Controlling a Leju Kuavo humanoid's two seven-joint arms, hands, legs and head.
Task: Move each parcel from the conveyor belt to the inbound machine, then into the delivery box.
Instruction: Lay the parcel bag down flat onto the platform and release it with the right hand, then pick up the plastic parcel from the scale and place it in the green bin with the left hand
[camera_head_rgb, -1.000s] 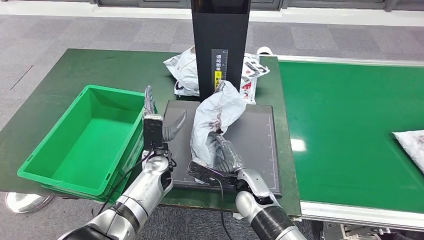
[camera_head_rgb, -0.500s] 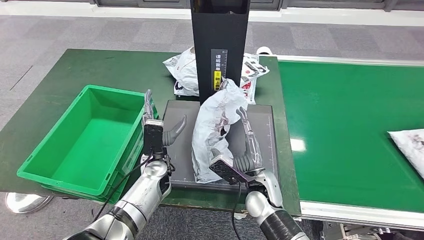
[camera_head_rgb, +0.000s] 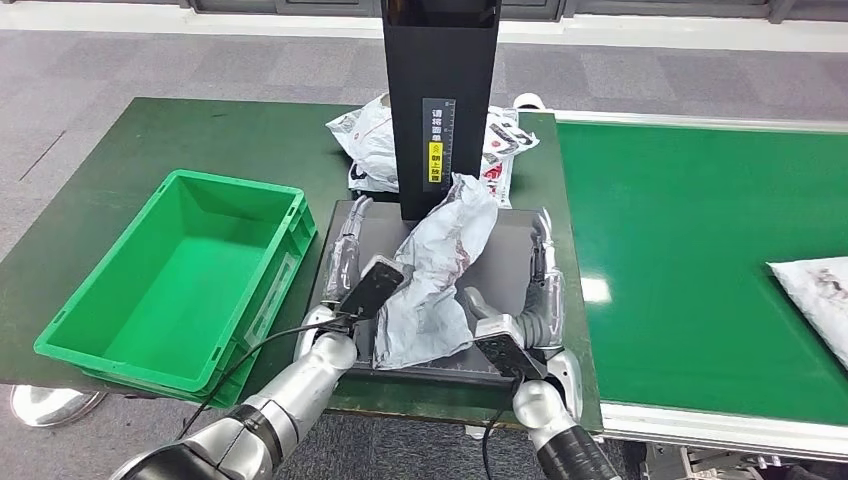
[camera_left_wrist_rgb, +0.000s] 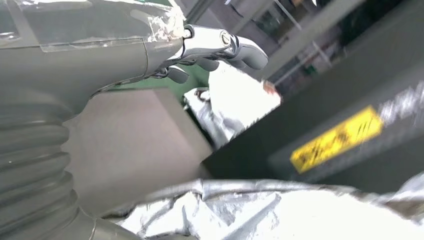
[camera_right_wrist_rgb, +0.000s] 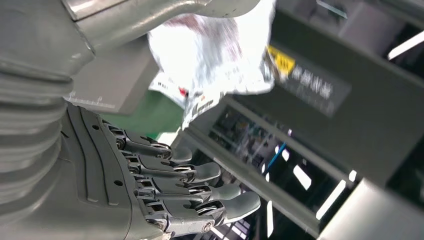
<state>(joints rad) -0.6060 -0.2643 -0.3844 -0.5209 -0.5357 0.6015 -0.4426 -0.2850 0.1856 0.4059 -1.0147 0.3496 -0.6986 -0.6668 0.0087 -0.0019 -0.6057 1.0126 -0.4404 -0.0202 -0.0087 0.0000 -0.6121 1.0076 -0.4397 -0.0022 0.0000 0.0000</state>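
A crumpled white-grey parcel lies slumped on the dark weighing plate of the inbound machine, leaning toward its black column. My left hand lies stretched out along the parcel's left side, fingers straight, holding nothing. On the parcel's right, my right hand stands upright with its fingers apart, clear of the parcel. The left wrist view shows straight fingers over the plate and the parcel beside them. From the right wrist, the fingers are spread, the parcel lying apart from them.
An empty green delivery box sits left of the plate. The green conveyor belt runs on the right, carrying another parcel at the picture's edge. More parcels lie behind the column.
My right hand has let go of the parcel and drawn off to its right side. The parcel has sagged onto the plate. My left hand has moved from the box's edge to the parcel's left.
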